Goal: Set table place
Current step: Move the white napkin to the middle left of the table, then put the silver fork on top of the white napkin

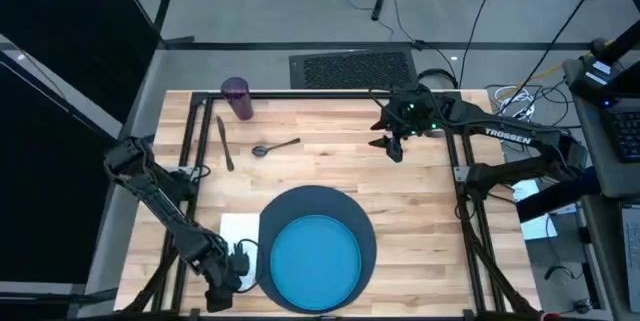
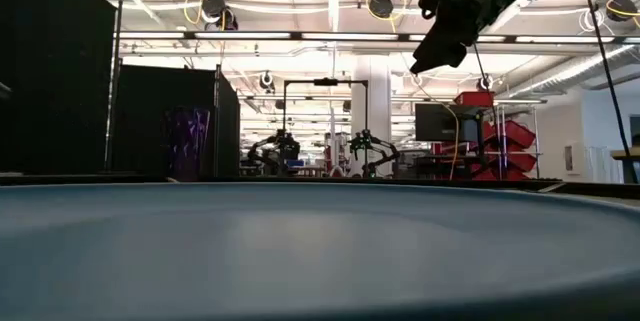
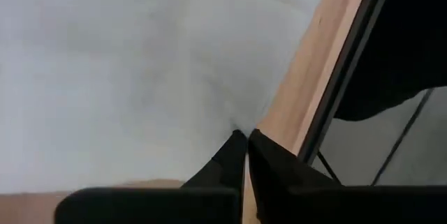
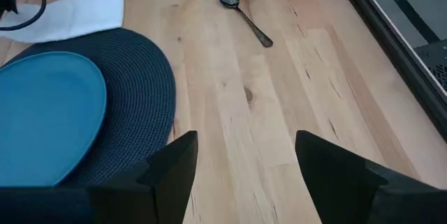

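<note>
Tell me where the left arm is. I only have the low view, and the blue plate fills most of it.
Observer: The left gripper is at the near left corner of the table, its fingers shut on the white napkin.
Operator: And the arm at the top of my view?
Observer: That is the right gripper, fingers open and empty, raised over the far side, right of centre.
Operator: Any cutlery placed yet?
Observer: No. The spoon lies far left, apart from the mat.
</note>
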